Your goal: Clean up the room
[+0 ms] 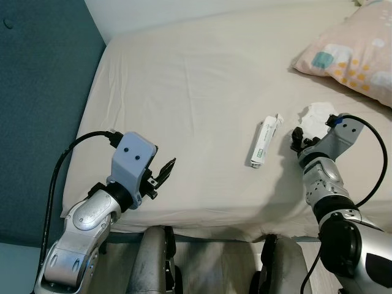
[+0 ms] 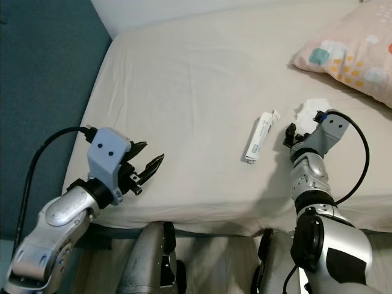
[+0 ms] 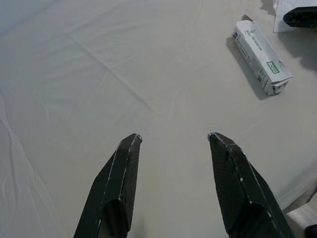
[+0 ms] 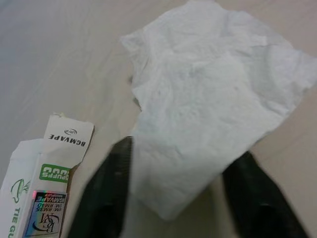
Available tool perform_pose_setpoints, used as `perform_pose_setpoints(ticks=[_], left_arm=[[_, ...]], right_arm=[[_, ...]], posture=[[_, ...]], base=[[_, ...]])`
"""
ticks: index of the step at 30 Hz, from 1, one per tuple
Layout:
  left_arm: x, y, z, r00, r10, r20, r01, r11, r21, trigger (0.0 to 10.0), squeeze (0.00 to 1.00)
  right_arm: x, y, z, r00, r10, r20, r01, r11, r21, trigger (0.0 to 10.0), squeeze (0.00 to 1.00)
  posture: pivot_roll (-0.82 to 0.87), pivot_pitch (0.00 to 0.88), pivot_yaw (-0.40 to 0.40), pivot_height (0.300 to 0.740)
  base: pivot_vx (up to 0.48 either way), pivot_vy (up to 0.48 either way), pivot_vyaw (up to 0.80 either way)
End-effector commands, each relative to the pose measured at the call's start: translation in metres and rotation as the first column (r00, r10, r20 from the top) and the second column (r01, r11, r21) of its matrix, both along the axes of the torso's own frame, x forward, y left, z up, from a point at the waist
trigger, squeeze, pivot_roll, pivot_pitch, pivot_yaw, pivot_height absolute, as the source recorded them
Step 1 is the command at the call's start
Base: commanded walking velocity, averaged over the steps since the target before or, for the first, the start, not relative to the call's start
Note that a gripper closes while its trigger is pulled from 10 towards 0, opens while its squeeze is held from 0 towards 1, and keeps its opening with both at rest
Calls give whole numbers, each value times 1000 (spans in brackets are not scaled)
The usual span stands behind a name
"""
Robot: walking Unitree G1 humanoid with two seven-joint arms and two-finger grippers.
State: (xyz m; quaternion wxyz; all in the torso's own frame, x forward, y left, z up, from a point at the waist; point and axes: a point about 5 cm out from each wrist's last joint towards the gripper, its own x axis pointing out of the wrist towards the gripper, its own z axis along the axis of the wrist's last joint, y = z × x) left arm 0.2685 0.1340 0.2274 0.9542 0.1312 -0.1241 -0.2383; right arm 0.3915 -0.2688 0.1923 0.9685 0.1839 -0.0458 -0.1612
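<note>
A crumpled white tissue lies on the beige bed sheet, toward the right. My right gripper is open just over its near edge, one blurred black finger on either side of it. From the head, that gripper sits low on the sheet beside the tissue. A long white box with green print lies just left of them, its end flap open. My left gripper hovers open over bare sheet near the bed's front left, holding nothing.
A pink patterned pillow rests at the back right of the bed. A dark blue wall runs along the bed's left side. The mattress's front edge is right before my body.
</note>
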Motion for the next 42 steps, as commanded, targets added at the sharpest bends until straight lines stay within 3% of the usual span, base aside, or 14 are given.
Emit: perform_pose_setpoints(ticks=[1,21,25,26,27,28,29,30,34,42], left_arm=[[-1,5,-4,1000,16,-16,-16,1000,25,10000,0],[-3,-1,1,1000,-20,-4,20,1000,-12,10000,0],[-6,-9,6,997,-80,14,80,996,-42,10000,0],[-10,-16,12,991,-128,21,130,987,-97,10000,0],[-10,-16,12,991,-128,21,130,987,-97,10000,0],[-16,-27,20,977,-212,29,214,963,-165,10000,0],[-16,-27,20,977,-212,29,214,963,-165,10000,0],[-28,-44,24,942,-334,36,335,927,-167,10000,0],[-38,-56,21,904,-426,36,427,896,-123,10000,0],[-31,-60,17,913,-406,50,409,905,-121,10000,0]], right_arm=[[-3,4,-18,999,6,-54,-4,999,42,0,0],[-4,2,-16,999,4,-45,-3,1000,29,0,0],[-3,2,-16,999,7,-42,-6,1000,26,0,0],[-3,3,-15,999,12,-41,-11,1000,22,0,0],[-3,3,-15,999,12,-41,-11,1000,22,0,0],[-3,4,-15,999,20,-42,-20,1000,14,0,0],[-3,4,-15,999,20,-42,-20,1000,14,0,0],[-2,5,-16,998,32,-48,-32,999,2,0,0],[-2,7,-16,998,44,-53,-45,999,-10,0,0],[-1,13,-19,996,71,-57,-72,997,-22,0,0]], posture=[[353,431,156,569],[343,425,150,569],[331,417,144,569],[316,410,137,569],[316,410,137,569],[297,401,127,569],[297,401,127,569],[277,392,115,569],[259,381,101,569],[216,354,78,569]], base=[[0,0,0],[0,0,0],[0,0,0],[0,0,0],[0,0,0],[0,0,0],[0,0,0],[0,0,0],[0,0,0],[0,0,0]])
